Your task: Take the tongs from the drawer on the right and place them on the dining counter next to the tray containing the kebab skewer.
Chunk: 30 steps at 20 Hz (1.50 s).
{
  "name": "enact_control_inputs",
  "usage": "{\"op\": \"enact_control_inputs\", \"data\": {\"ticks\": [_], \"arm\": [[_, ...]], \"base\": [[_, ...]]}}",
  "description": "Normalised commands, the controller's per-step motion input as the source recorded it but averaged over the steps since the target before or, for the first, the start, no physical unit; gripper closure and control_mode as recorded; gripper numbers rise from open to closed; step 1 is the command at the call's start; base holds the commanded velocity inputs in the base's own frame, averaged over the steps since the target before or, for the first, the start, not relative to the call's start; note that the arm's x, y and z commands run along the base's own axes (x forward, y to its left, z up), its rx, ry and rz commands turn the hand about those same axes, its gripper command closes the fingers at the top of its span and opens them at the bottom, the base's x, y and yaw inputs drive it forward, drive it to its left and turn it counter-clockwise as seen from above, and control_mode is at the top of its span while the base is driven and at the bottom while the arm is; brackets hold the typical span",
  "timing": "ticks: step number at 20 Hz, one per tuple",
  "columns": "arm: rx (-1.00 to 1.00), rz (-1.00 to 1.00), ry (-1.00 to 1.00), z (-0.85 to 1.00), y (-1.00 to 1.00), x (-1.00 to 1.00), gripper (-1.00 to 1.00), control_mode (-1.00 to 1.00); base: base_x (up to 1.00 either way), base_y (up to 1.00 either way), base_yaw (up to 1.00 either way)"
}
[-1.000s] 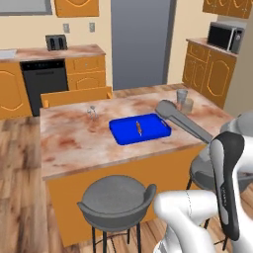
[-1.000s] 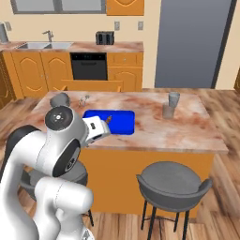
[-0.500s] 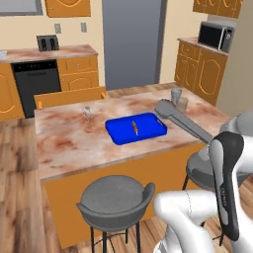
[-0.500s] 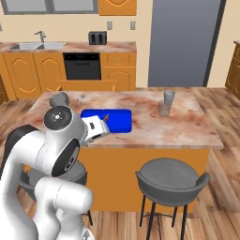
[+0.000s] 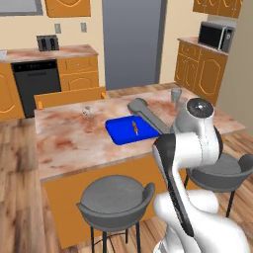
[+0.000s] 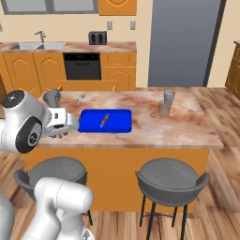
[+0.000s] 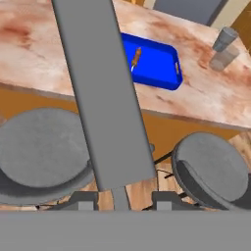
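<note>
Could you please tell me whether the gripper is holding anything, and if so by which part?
The gripper holds the tongs by one end; the rest sticks out ahead.

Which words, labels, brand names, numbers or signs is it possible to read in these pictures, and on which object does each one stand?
There is no readable text in any view.
The microwave front carries no legible label or numbers.
The black appliance front has a lighter strip at the top, too small to read.
The blue tray, the tongs and the dining counter bear no markings.
</note>
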Motion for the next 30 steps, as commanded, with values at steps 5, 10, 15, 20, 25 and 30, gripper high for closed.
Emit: {"op": "enact_control_inputs", "data": {"ticks": [5,10,15,20,25,30], "arm": [[0.14,-0.27,0.07,-0.01,0.8,0.19,1.0,-1.0],[0.12,0.0,0.03,0.0,0.1,0.0,1.0,-1.0],[0.2,0.0,0.08,0.0,0.56,0.0,1.0,-1.0],[0.22,0.0,0.05,0.0,0.63,0.0,1.0,-1.0],[0.03,0.0,0.0,0.0,0.05,0.04,1.0,-1.0],[0.0,0.0,0.0,-0.04,0.19,0.41,1.0,-1.0]], "base": [[0.0,0.0,0.0],[0.0,0.0,0.0],[0.0,0.0,0.0],[0.0,0.0,0.0],[0.0,0.0,0.0],[0.0,0.0,0.0]]}}
